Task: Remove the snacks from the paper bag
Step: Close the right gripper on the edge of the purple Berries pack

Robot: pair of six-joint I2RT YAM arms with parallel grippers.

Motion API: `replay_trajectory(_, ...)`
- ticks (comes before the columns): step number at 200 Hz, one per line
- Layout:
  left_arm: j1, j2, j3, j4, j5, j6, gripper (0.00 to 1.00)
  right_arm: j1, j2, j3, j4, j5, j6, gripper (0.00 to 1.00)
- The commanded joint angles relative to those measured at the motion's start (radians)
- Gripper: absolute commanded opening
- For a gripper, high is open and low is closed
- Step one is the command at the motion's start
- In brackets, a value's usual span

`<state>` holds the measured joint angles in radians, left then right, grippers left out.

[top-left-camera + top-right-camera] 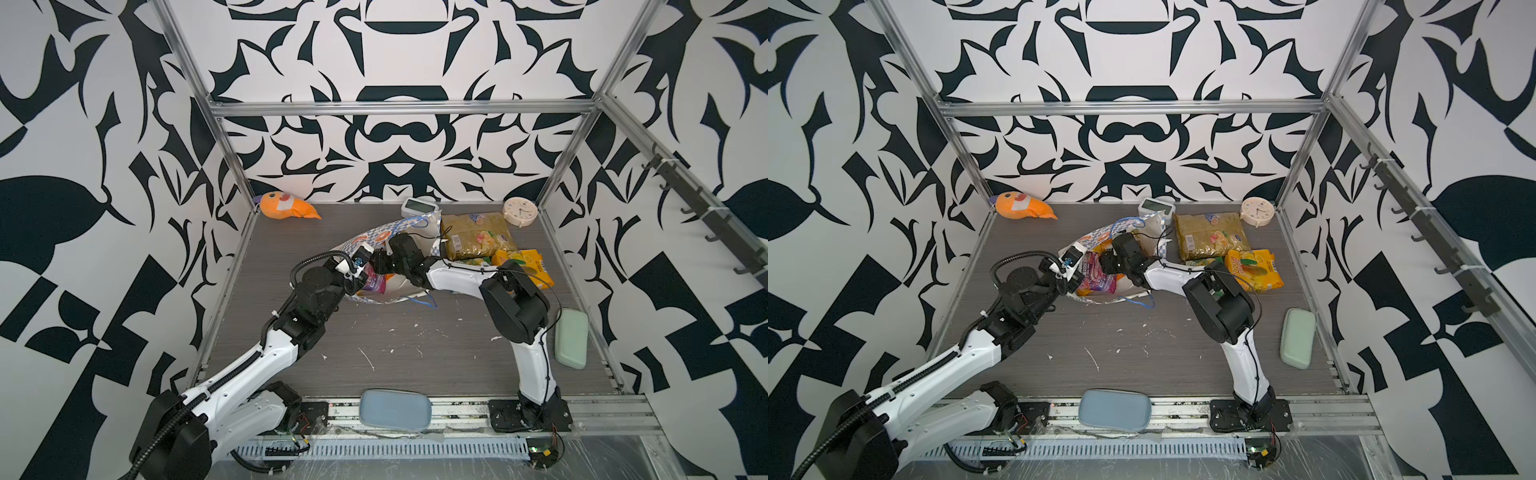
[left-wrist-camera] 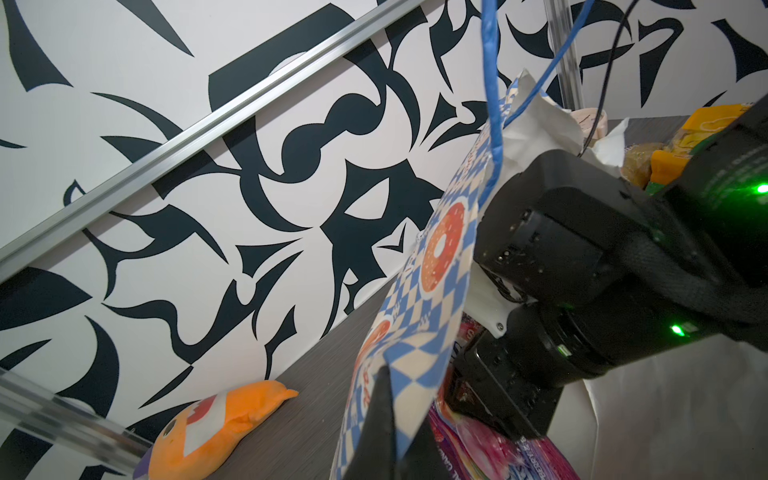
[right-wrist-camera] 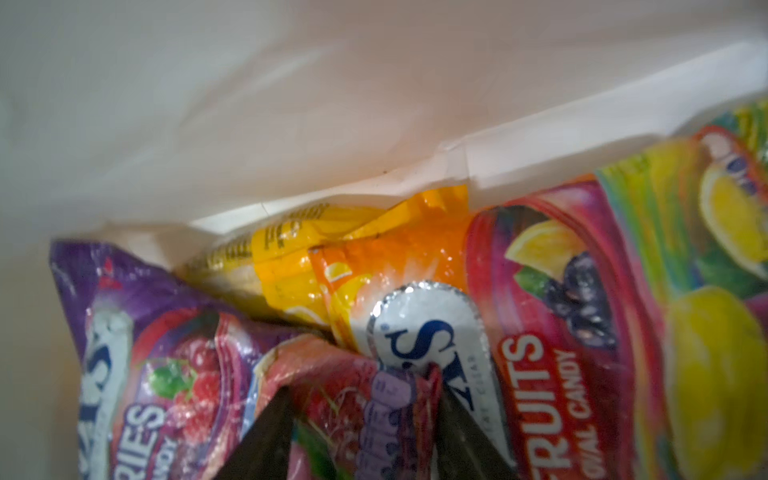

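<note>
Left gripper (image 2: 405, 440): fingers pressed together on the rim of the paper bag (image 2: 419, 316), checkered wall pinched between them, mouth held open. Right gripper (image 3: 363, 440): inside the bag, fingers (image 3: 270, 440) about half spread, one on either side of a bunched fold of the purple packet (image 3: 166, 374), both touching it. Can't tell if it is actually clamped.

Just beside it is the orange packet (image 3: 561, 291) with a silver logo. A yellow packet (image 3: 291, 245) is wedged behind both against the white inner wall, mostly covered, print unreadable. Right wrist view is soft, blurred at the edges.

Bag (image 1: 370, 241) is slumped mid-tabletop toward the far edge in both top views. The right gripper's tips are hidden in its mouth there, and the purple packet (image 1: 1096, 280) shows in the opening.

Already out, near the far right corner of the tabletop (image 1: 374, 345):
- olive-gold packet (image 1: 473, 235), lying flat
- mango packet (image 1: 532, 259), touching its near side
- green-yellow packet (image 1: 473, 262), mostly hidden under the right arm

How many packets are in the bag: can't tell.
</note>
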<state>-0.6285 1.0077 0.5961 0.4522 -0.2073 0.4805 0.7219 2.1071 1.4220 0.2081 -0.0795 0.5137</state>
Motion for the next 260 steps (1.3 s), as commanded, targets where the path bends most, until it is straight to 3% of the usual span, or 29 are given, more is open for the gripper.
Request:
replay_trajectory(1, -0.008, -0.009, -0.001, 0.066, 0.022, 0.008, 0.00, 0.008, 0.008, 0.044, 0.101, -0.167, 0.011, 0.44)
replay_trajectory(23, -0.008, -0.006, -0.002, 0.068, 0.017, 0.006, 0.00, 0.008, 0.017, 0.042, 0.157, -0.240, 0.020, 0.35)
replay_trajectory(46, -0.008, -0.002, -0.004, 0.075, 0.010, 0.007, 0.00, 0.009, 0.015, 0.039, 0.198, -0.295, 0.026, 0.18)
replay_trajectory(90, -0.008, 0.005, -0.013, 0.097, -0.017, 0.000, 0.00, 0.009, -0.040, 0.006, 0.235, -0.326, 0.039, 0.02)
replay_trajectory(260, -0.008, 0.034, -0.008, 0.112, -0.101, 0.004, 0.00, -0.027, -0.353, -0.199, 0.197, -0.265, -0.040, 0.00)
